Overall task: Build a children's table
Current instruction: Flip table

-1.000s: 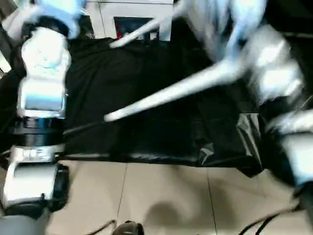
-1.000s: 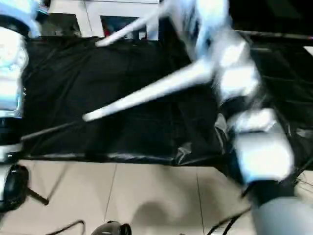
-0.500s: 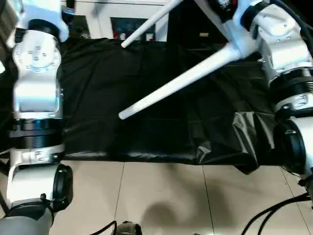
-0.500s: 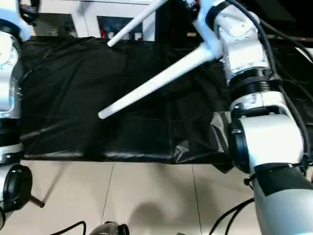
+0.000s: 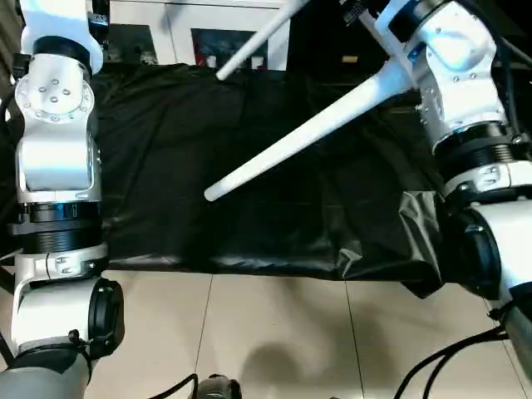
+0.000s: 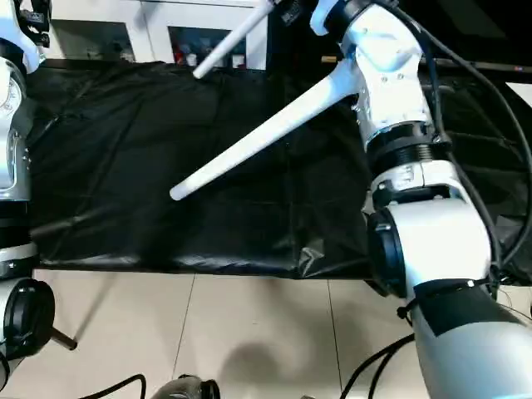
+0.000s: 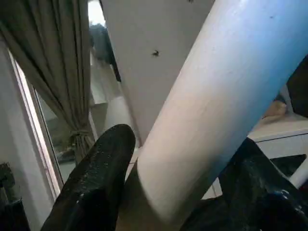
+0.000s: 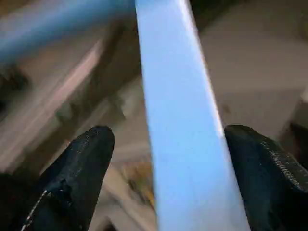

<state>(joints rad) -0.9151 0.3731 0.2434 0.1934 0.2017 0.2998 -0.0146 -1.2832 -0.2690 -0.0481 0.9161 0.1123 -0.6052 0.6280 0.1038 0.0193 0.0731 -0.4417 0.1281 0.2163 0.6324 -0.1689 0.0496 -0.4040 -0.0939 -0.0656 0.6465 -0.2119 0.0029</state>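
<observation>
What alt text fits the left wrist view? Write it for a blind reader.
A thick white table leg runs diagonally between the left claw's two black fingers, touching the one beside the window. Behind it are a grey-green curtain tied back by that window and a white panel.

Head stereo pair: looks forward and down over both forearms at the black-draped work surface point(image 5: 274, 191), sharing the long table leg point(image 6: 266, 137). Left wrist camera: very near, sighting between its fingers point(image 7: 94, 178) along a leg point(image 7: 211, 110). Right wrist camera: equally near, fingers point(image 8: 79, 163) flanking a flat crossbar.
</observation>
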